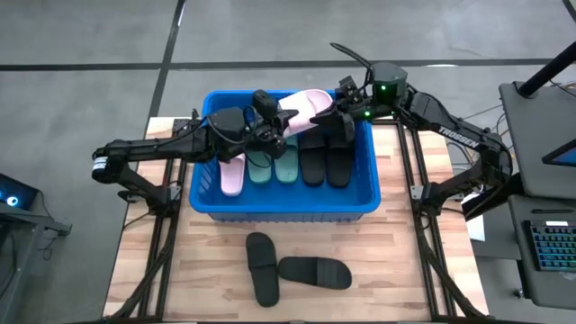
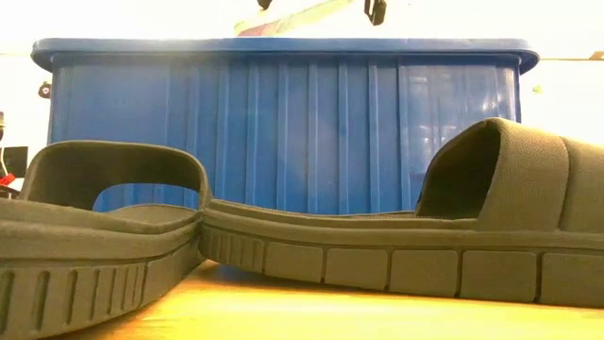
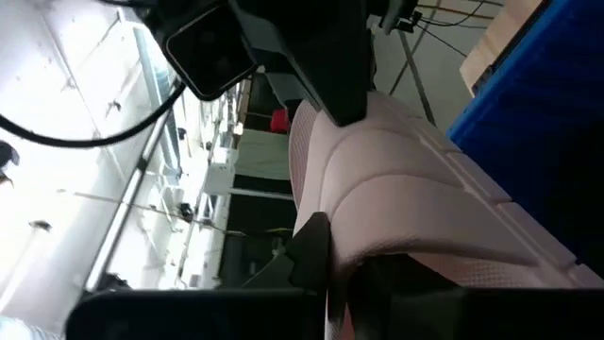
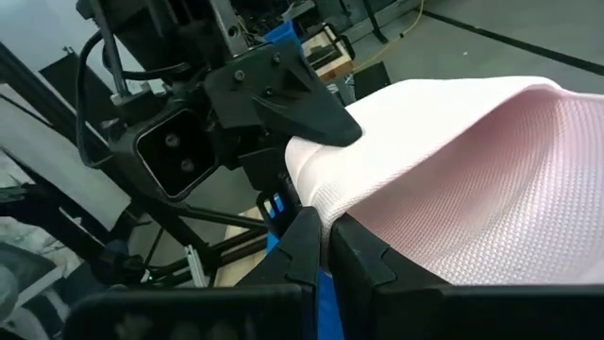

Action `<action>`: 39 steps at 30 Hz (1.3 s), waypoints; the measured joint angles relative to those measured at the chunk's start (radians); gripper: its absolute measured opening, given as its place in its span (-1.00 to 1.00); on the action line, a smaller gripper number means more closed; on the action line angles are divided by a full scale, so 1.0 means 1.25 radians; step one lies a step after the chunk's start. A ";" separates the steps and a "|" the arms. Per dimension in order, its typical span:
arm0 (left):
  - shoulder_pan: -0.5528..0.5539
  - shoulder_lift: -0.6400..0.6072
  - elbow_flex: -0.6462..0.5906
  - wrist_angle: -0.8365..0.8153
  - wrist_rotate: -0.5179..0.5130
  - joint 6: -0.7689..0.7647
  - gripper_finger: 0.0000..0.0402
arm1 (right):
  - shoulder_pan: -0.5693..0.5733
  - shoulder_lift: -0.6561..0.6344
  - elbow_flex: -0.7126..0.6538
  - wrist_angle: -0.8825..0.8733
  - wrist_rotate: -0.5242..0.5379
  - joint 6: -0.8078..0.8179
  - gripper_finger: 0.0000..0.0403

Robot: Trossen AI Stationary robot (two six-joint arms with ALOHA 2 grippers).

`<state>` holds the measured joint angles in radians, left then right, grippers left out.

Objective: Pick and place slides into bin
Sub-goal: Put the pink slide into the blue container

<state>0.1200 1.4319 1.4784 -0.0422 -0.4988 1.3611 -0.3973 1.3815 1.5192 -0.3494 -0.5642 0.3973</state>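
A pale pink slide [image 1: 304, 106] hangs above the far part of the blue bin [image 1: 360, 193], held at both ends. My left gripper [image 1: 272, 121] is shut on its left end and my right gripper [image 1: 338, 115] on its right end. In the bin lie another pink slide [image 1: 232, 171], two sage green slides [image 1: 273, 167] and two black slides [image 1: 326, 164], side by side on the floor. Two more black slides [image 1: 292, 268] lie soles down on the table in front of the bin; they fill the low view [image 2: 396, 246]. My left gripper pinches the pink slide's left end [image 3: 351, 247] between its two fingers [image 3: 310, 253], coming level from the table's left. The slide is clear of the bin and reaches away toward the other gripper. My right gripper pinches the rim of the slide's right end [image 4: 326, 210] between its two fingers [image 4: 370, 253], coming from the table's right. The slide is lifted clear above the bin and spans across to my left gripper [image 4: 283, 99].
The bin stands at the middle of the wooden table [image 1: 396, 279], its near wall [image 2: 283, 132] just behind the two black slides. Bare table lies left and right of those slides. A keyboard [image 1: 551, 247] sits off the table at the right.
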 joint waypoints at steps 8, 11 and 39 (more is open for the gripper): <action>-0.004 -0.001 -0.001 0.000 -0.080 -0.058 -0.99 | -0.004 -0.001 0.000 0.003 0.043 -0.062 -0.85; -0.006 -0.004 -0.004 -0.016 -0.113 -0.134 -1.00 | -0.003 -0.002 0.000 0.004 0.075 -0.064 -0.65; 0.004 0.059 -0.010 -0.560 -0.525 -0.974 -1.00 | -0.061 -0.013 0.059 -0.102 0.204 -0.136 0.07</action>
<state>0.1249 1.5053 1.4654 -0.7422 -1.1545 0.1439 -0.4736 1.3655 1.5929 -0.4768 -0.3088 0.2268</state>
